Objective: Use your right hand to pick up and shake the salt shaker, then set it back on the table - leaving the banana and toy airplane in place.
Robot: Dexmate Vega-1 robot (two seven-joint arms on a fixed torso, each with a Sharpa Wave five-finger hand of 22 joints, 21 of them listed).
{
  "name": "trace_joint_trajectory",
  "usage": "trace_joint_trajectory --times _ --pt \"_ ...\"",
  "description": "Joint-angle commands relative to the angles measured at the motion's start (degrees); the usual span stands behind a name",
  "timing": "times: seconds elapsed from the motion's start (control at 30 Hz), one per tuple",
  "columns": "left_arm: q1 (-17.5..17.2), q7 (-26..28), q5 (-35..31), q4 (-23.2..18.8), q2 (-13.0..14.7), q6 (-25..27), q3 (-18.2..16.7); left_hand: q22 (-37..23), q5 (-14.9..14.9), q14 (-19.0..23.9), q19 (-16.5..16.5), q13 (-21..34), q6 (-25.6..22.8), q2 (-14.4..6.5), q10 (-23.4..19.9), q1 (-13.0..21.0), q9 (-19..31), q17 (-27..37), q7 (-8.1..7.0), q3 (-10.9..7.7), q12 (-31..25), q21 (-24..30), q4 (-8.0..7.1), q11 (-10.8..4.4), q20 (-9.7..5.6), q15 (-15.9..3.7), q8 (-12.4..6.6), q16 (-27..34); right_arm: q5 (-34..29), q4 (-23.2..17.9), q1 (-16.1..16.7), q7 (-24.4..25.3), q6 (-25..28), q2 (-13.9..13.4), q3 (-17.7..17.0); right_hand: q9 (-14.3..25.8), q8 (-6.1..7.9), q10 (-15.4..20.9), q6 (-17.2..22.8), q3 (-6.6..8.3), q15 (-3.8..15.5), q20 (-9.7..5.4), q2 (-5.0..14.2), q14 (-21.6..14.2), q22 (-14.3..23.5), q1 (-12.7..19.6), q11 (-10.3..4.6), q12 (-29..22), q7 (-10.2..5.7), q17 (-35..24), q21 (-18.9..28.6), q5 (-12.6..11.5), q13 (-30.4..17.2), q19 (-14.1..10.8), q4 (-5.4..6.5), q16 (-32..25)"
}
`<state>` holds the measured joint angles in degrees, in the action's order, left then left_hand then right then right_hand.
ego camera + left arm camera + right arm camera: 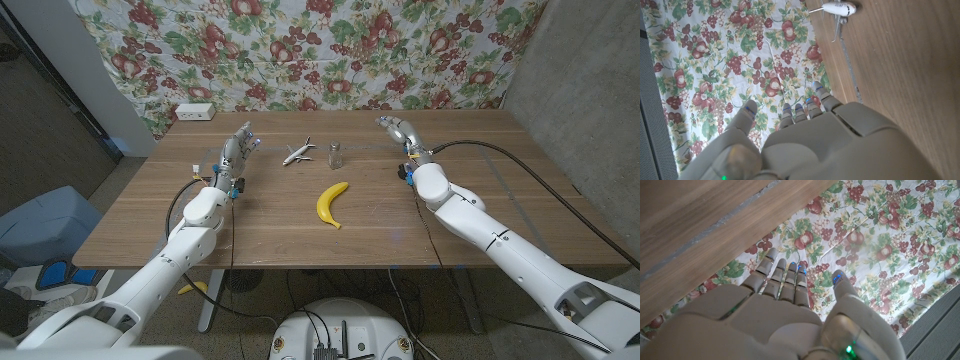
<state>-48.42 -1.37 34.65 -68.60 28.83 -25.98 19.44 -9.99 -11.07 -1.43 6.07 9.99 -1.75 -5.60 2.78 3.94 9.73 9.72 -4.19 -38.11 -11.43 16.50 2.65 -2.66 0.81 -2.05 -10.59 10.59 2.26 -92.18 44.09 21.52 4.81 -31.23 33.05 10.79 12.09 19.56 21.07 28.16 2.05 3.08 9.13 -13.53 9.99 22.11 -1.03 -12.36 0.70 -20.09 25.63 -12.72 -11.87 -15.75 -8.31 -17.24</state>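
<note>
The small glass salt shaker with a metal cap stands upright near the middle of the wooden table. A white toy airplane lies just to its left. A yellow banana lies nearer the front, below the shaker. My right hand hovers at the far right of the shaker, well apart from it, fingers extended and holding nothing. At the left of the airplane, my left hand is raised, fingers straight, with nothing in it.
A white box sits at the table's back left corner. A flowered cloth hangs behind the table. Black cables run along both arms. A blue bin stands on the floor to the left.
</note>
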Motion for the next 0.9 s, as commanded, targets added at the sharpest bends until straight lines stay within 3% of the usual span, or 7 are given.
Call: trace_joint_trajectory --times 0.03,0.9 --pt "0.4 -0.8 0.4 1.0 -0.1 -0.3 -0.1 -0.3 0.2 0.3 0.6 0.2 -0.4 -1.1 -0.3 -0.5 0.2 0.2 -0.38 -0.32 0.2 -0.2 0.31 -0.19 0.13 -0.99 0.12 -0.2 -2.7 -0.5 -0.9 -0.1 3.0 0.2 1.6 0.2 -0.14 0.5 0.7 0.10 0.33 0.03 0.15 0.0 0.3 0.8 0.24 -0.1 0.00 -0.2 -0.2 -0.3 -0.1 -0.4 -0.37 -0.5" --pt "-0.1 -1.0 0.7 0.6 0.1 -0.5 -0.3 -0.3 0.3 0.4 0.7 0.2 -0.4 -1.2 -0.3 -0.7 0.2 0.2 -0.36 -0.41 0.3 -0.6 0.52 -0.21 0.12 -0.98 0.18 -0.2 -7.2 -2.2 -1.9 -1.2 8.0 0.3 5.1 0.3 -0.12 0.7 1.1 0.22 0.62 -0.02 0.16 0.1 0.3 1.4 -0.09 0.0 -0.26 -0.5 -0.6 -0.5 -0.2 -0.5 -0.62 -0.7"
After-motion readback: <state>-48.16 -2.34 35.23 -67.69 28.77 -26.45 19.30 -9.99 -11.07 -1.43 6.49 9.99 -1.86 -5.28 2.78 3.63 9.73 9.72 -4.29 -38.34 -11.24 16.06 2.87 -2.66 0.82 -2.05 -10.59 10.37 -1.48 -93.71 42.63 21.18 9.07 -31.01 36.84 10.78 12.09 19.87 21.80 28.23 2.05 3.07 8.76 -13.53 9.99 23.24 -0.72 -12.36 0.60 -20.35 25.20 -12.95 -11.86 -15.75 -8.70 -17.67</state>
